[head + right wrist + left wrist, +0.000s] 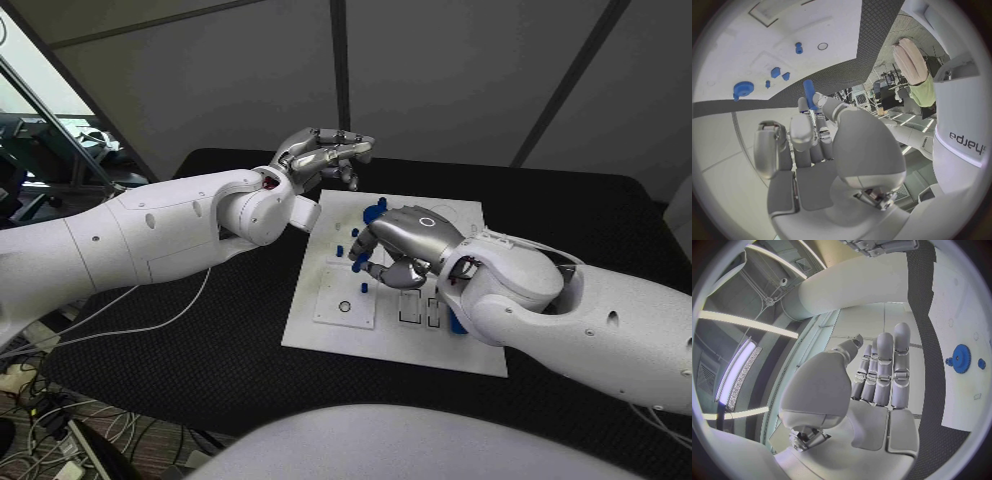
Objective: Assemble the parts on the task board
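**Assembly status: peg in hand, board partly filled**

My right hand point(408, 243) is over the middle of the task board point(335, 318); its fingers point(820, 107) are clamped on a slim blue peg point(809, 91). My left hand point(320, 153) is raised beyond the board's far edge, fingers together and nearly straight, holding nothing.

Progress, as I judge it: early to middle. A blue gear point(961, 358) and several small blue pieces point(775, 72) stand on the board. A round hole point(822, 46) and rectangular slots point(421, 308) remain unfilled. The held peg is not yet seated.

The board lies on a black bench point(577, 215). Grey partition panels point(447, 80) stand behind it.
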`<state>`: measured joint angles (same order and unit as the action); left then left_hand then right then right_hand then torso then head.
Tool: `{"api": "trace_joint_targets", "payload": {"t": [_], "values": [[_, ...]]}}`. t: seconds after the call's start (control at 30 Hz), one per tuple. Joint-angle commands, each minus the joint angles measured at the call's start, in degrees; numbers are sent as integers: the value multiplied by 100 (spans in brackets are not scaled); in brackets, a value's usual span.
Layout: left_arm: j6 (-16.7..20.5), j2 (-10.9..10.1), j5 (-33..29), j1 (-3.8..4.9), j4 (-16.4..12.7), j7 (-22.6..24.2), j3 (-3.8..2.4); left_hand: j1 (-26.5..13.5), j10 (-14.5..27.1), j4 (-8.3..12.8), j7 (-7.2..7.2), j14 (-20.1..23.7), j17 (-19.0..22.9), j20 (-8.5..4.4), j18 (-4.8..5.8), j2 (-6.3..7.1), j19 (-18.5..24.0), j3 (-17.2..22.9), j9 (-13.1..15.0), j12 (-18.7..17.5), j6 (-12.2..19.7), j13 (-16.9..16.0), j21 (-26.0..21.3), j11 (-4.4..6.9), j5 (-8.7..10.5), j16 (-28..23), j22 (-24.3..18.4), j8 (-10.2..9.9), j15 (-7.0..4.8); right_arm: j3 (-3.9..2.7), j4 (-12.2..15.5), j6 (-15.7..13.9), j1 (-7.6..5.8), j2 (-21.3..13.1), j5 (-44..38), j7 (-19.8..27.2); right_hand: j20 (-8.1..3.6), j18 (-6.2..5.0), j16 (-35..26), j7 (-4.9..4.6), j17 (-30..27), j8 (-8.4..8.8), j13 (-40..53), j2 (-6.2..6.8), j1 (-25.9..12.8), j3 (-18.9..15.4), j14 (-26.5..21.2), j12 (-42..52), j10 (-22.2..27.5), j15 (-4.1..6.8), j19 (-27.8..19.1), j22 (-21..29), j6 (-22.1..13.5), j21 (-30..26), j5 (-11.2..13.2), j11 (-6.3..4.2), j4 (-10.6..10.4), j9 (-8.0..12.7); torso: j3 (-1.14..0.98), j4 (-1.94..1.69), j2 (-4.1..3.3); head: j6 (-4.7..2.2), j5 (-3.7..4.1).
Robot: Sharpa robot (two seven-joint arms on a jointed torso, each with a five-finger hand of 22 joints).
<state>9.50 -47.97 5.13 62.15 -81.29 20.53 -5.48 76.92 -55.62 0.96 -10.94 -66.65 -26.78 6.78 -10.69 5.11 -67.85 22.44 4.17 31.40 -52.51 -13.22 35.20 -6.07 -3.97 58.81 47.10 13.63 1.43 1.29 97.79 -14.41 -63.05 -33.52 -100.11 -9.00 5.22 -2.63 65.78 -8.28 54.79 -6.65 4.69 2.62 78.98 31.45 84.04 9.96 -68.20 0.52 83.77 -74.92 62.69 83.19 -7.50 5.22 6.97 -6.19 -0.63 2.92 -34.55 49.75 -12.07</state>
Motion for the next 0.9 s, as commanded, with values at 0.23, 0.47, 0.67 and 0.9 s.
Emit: {"api": "trace_joint_targets", "payload": {"t": [0.23,0.47,0.67,0.9], "values": [[-62,48,-19,16,-22,49,-7,17,35,-7,8,36,10,23,21,-11,-10,-28,5,39,33,4,-29,-10,-18,37,-5,16,12,149,-377,279,189,363,92,323,15,22,30,-59,-9,28,7,-9,77,32,63,-41,-96,5,32,-572,-8,26,-26,-79,21,5,-9,19,0,25,-163],[-73,62,-19,17,-21,64,-7,18,40,-8,7,37,12,23,21,-11,-10,-33,4,42,40,6,-31,-11,-17,39,-6,19,12,172,-603,414,300,522,61,347,18,22,31,-64,-10,31,7,-6,71,32,62,-47,-94,2,31,-571,-11,25,-24,-75,21,6,-11,15,3,25,-219],[-79,69,-19,17,-13,66,-7,18,40,-8,7,37,12,23,21,-11,-10,-33,4,42,40,6,-31,-11,-17,39,-6,19,12,176,-688,470,348,590,43,380,18,22,31,-64,-10,31,7,-6,71,32,62,-47,-94,2,31,-571,-11,25,-24,-75,21,6,-9,13,2,25,-228],[-85,79,-19,17,0,61,-7,18,40,-8,7,37,12,23,21,-11,-10,-33,4,42,40,6,-31,-11,-17,39,-6,19,12,179,-717,571,371,615,38,417,21,22,39,-68,-2,35,7,-7,67,34,62,-54,-90,-2,31,-573,-14,27,-22,-71,22,6,-11,23,4,25,-255]]}}
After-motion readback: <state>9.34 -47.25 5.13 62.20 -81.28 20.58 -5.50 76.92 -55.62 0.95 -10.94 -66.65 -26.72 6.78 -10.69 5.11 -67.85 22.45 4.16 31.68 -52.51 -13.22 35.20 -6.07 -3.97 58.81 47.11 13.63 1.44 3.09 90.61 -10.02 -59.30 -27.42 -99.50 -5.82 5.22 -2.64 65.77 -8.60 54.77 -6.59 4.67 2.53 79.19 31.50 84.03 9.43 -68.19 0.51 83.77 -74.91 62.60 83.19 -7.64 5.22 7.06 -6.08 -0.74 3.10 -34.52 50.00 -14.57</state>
